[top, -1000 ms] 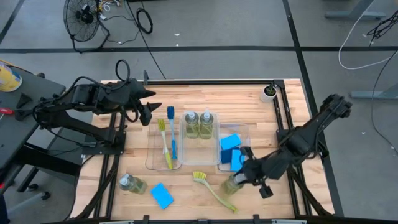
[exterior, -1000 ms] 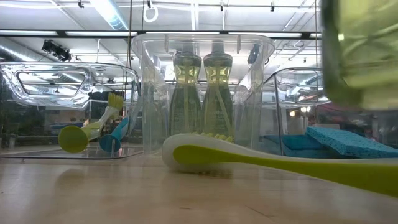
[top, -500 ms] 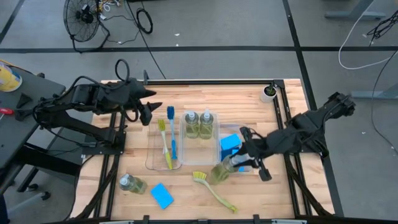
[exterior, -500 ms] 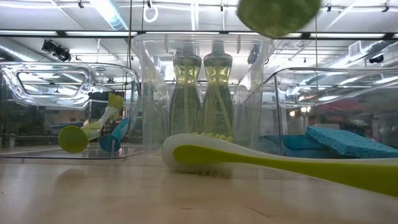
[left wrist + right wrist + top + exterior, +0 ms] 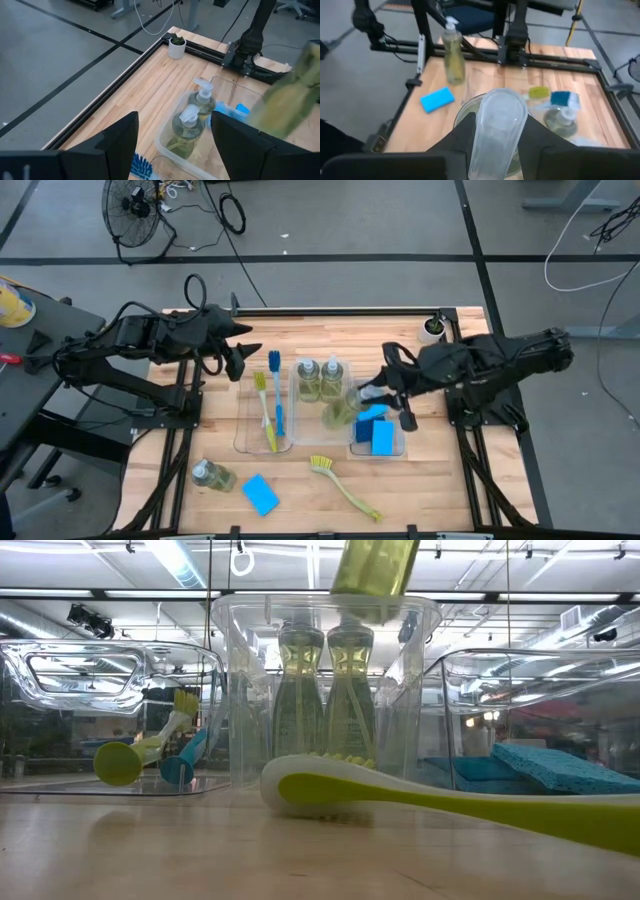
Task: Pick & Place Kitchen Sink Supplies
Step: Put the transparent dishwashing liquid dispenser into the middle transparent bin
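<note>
Landmark = clear plastic middle tray (image 5: 320,412) holding two clear pump bottles of yellow-green soap (image 5: 320,378).

Left of it: left gripper (image 5: 243,351) hovers beyond the clear side tray (image 5: 262,420), fingers apart, nothing between them; looks parked to keep out of the way. Side tray holds a yellow-green long-handled brush (image 5: 264,412) and a blue long-handled brush (image 5: 276,396), laid lengthwise because nothing else fits. In front of that tray, loose on the wooden table (image 5: 200,440): one more pump bottle (image 5: 212,476) standing upright and a blue rectangular sponge (image 5: 261,494), both not yet sorted.

At the middle tray: right gripper (image 5: 368,394) is clamped on a third soap bottle (image 5: 338,410), carried tilted over the tray's open front half, probably for a drop beside the other two.

In front of it: second yellow-green brush (image 5: 343,486) on the table.

Right of it: sponge tray (image 5: 396,442) with blue sponges (image 5: 378,428) stacked inside.
</note>
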